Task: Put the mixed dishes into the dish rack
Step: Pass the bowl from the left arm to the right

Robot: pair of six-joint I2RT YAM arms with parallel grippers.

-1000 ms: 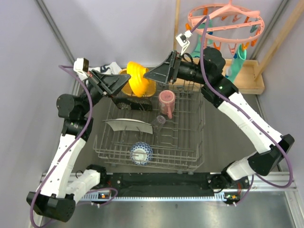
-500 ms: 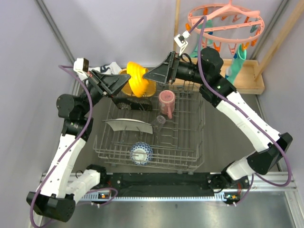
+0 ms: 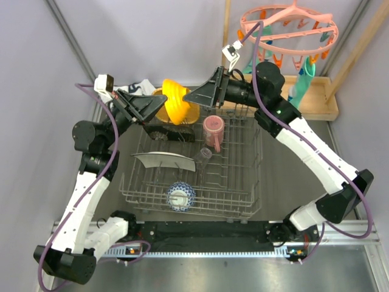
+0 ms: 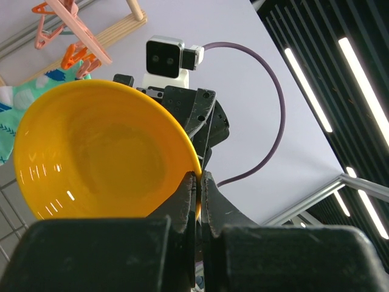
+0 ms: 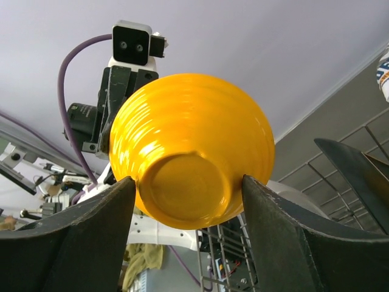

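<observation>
Jaws of the left gripper [image 4: 196,176] are clenched on the rim of the glossy orange round bowl [image 4: 97,158], which it holds on edge in the air, hollow facing its own wrist. Facing them, the right gripper [image 5: 187,182] has its jaws spread wide, one finger [image 5: 91,225] on each side of the bowl's ribbed outer wall and foot. They sit right at the wall, but whether they press on it cannot be told.

Little open room is left beside the bowl, since both grippers close it in from opposite sides. The space below and in front of it is free, and so is the space above it, up to the pale purple back wall [image 3: 152,36].

Below both sets of jaws stands the large grey wire dish rack [image 3: 243,176] on the grey table [image 3: 285,170]. In it are a pink cup [image 3: 213,129], a small clear glass [image 3: 203,155], a pale plate [image 3: 164,159] and a blue-white patterned bowl [image 3: 180,196].

Behind the right gripper hangs a pink round peg hanger [image 3: 289,30].
</observation>
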